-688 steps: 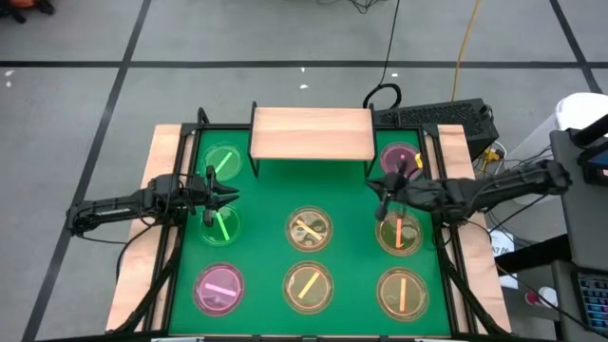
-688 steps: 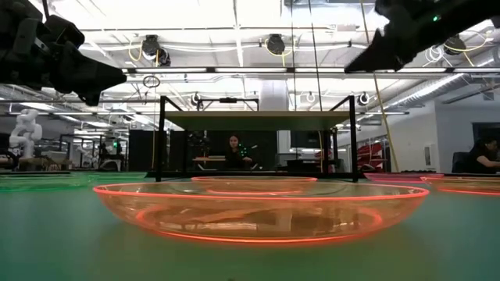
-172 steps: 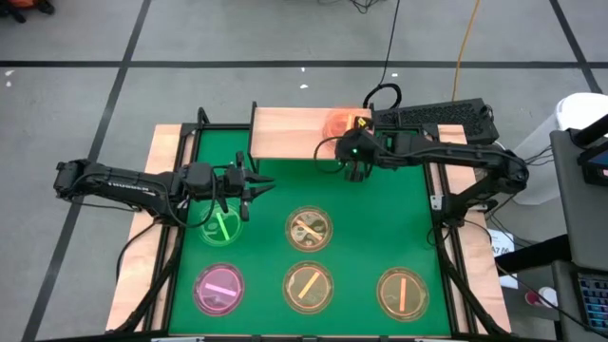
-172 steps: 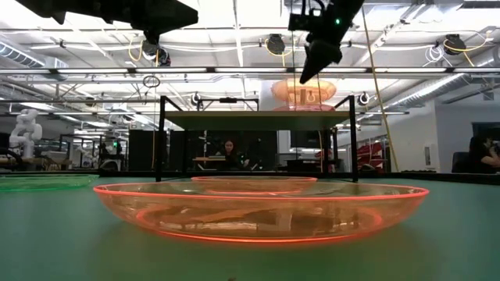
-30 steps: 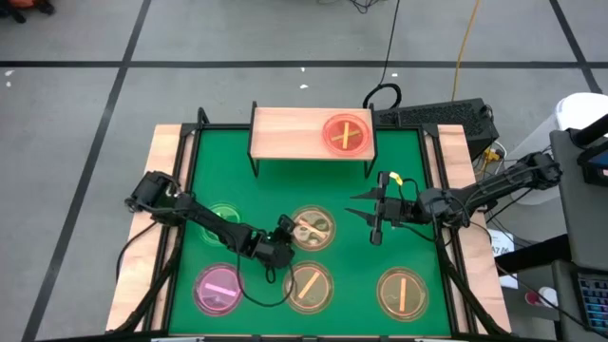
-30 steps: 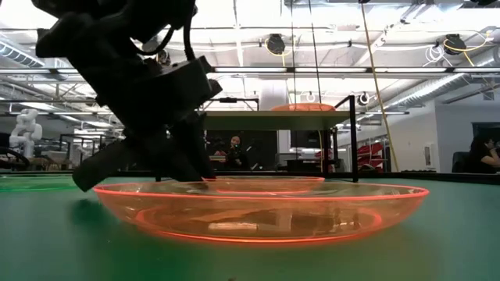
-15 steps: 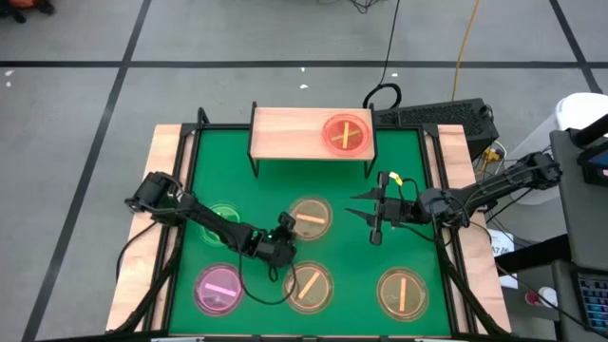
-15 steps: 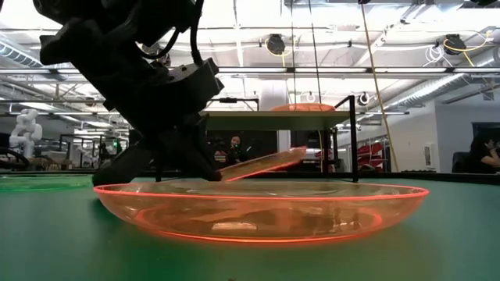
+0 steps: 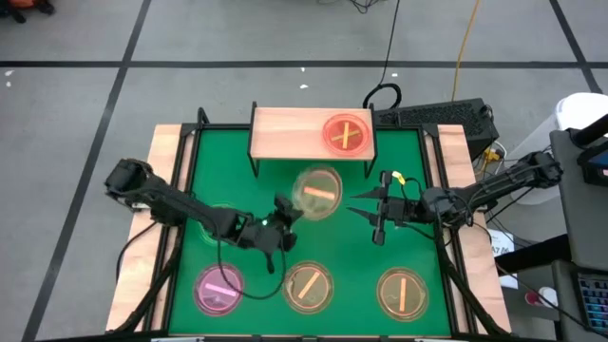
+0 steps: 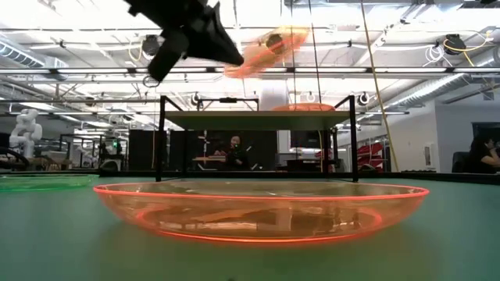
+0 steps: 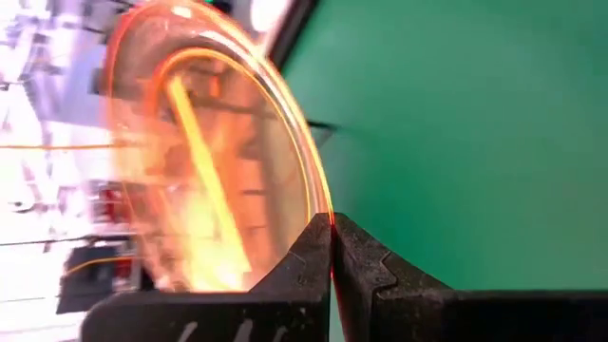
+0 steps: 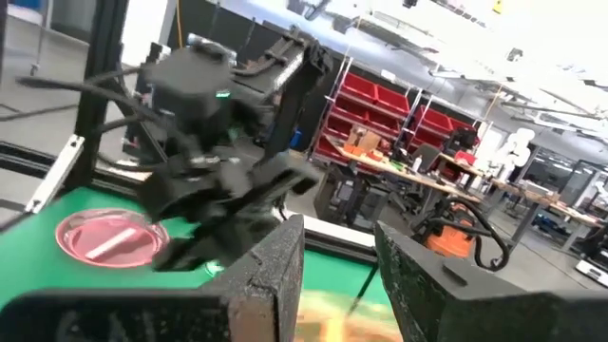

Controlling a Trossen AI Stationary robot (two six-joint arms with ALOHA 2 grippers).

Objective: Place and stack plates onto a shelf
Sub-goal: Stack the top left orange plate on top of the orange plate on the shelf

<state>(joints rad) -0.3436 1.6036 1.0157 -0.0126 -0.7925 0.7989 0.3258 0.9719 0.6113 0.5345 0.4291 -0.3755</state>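
Observation:
My left gripper [image 9: 285, 213] is shut on an amber plate with an orange stripe [image 9: 316, 191], held in the air above the green mat, just near of the shelf [image 9: 294, 134]. In the low view this plate [image 10: 266, 45] is higher than the shelf's top board [image 10: 258, 119]. An orange plate with a yellow cross [image 9: 346, 133] rests on the board's right end. My right gripper [image 9: 357, 206] hovers open to the right of the held plate, touching nothing. On the mat lie a green plate [image 9: 220, 218], a pink one [image 9: 218, 288] and two amber ones [image 9: 309, 285] [image 9: 402, 291]. My left gripper pinches the amber plate's rim [image 11: 329, 218] between its two fingertips [image 11: 309, 249], at the edge nearest the gripper. The fingers come slanting from the table's near-left side. The plate is lifted clear of the mat and tilted, its far edge higher.
The left arm [image 9: 180, 205] reaches across the green plate. The shelf's left half [image 9: 280, 133] is bare wood. A large amber plate [image 10: 262, 211] fills the low view's foreground. A keyboard [image 9: 437, 118] lies behind the table's right corner; black frame rails [image 9: 182, 190] border the mat.
My left gripper has risen and moved toward the far edge and the shelf, carrying the amber plate. The plate first tipped up at its far edge, then came clear of the mat's centre and now hangs tilted above shelf height. My right arm rose and moved aside, opening its gripper, then stayed still.

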